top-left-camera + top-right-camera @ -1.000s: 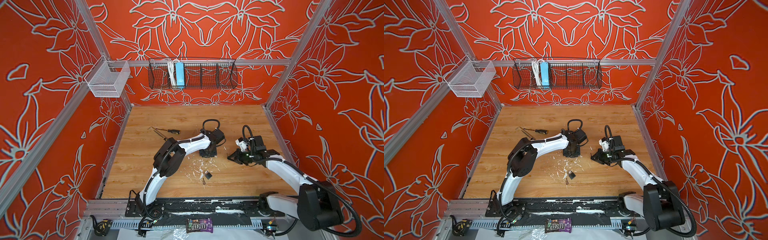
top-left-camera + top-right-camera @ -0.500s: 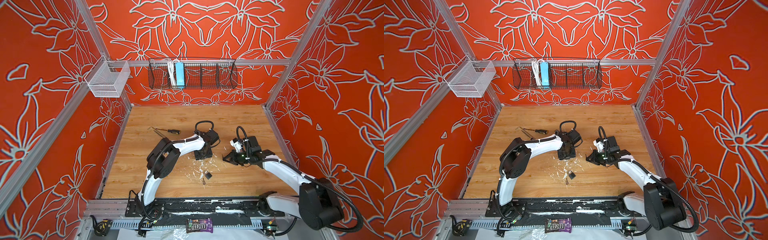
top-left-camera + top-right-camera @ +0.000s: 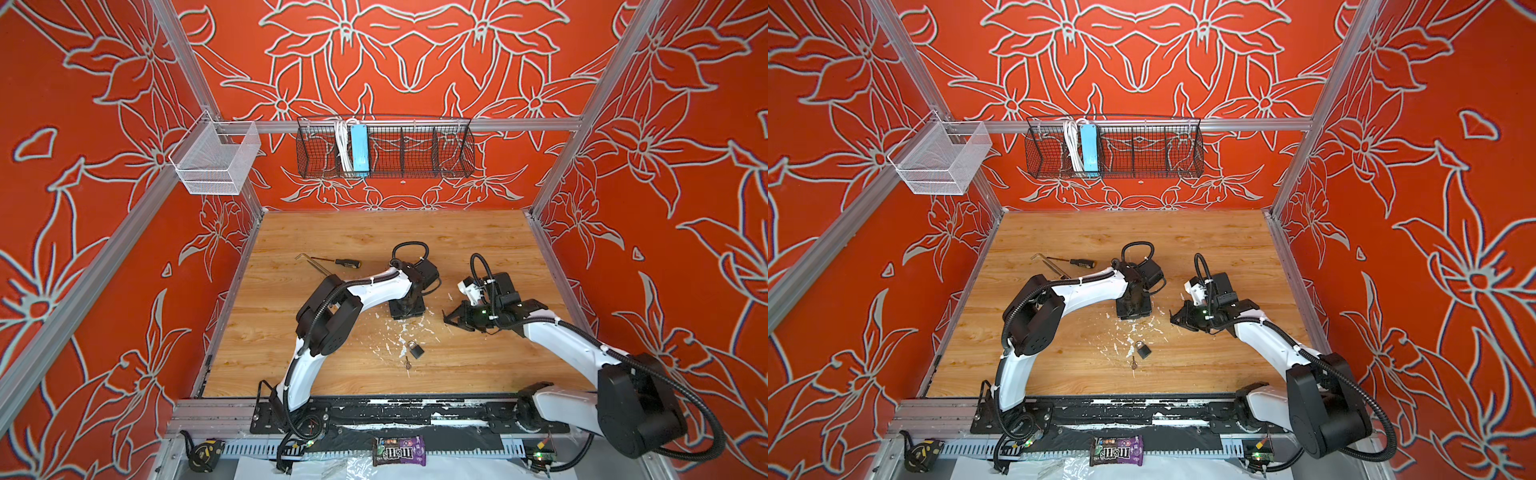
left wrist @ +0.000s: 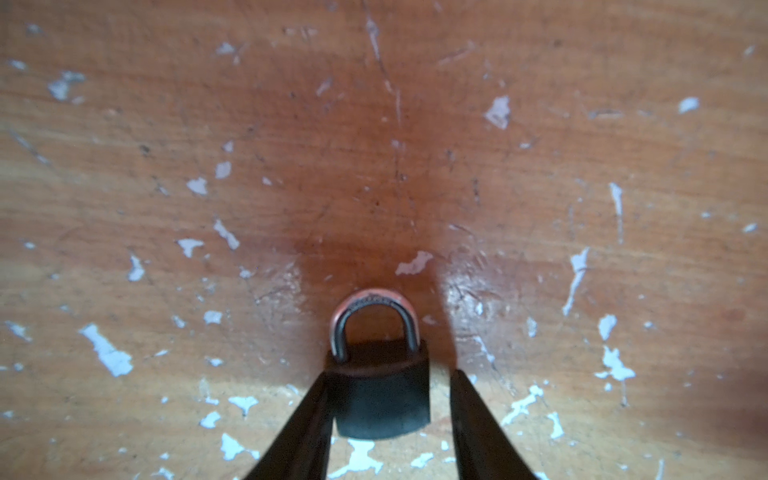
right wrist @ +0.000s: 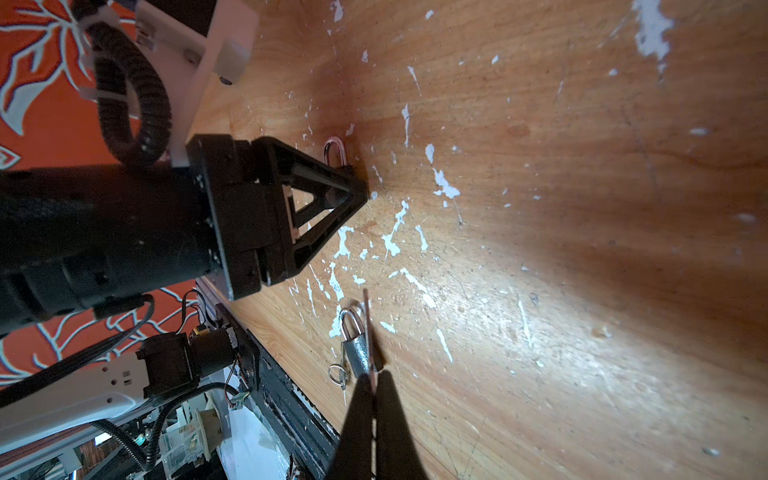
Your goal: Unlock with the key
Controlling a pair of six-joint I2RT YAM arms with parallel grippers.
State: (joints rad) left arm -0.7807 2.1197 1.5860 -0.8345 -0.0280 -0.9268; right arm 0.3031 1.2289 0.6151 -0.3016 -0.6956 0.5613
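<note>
Straddles the dark padlock (image 4: 380,399), resting on the wooden table (image 4: 540,166) near its middle, with the left gripper (image 4: 390,374): jaws apart, one finger (image 4: 307,415) touching the lock body, the other just clear of it. Pinches a thin blade, seemingly the key (image 5: 367,328) though seen edge-on, in the tightly closed right gripper (image 5: 374,376), close by a second padlock (image 5: 355,353) lying flat with a ringed key (image 5: 337,374) beside it.

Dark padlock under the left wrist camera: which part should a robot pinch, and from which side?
Pinch the dark metal padlock across its body's two straight narrow sides, descending from above. It seems to lie flat on the wooden table, so its broad faces can't be pinched, and the rounded silver shackle would likely slip.
</note>
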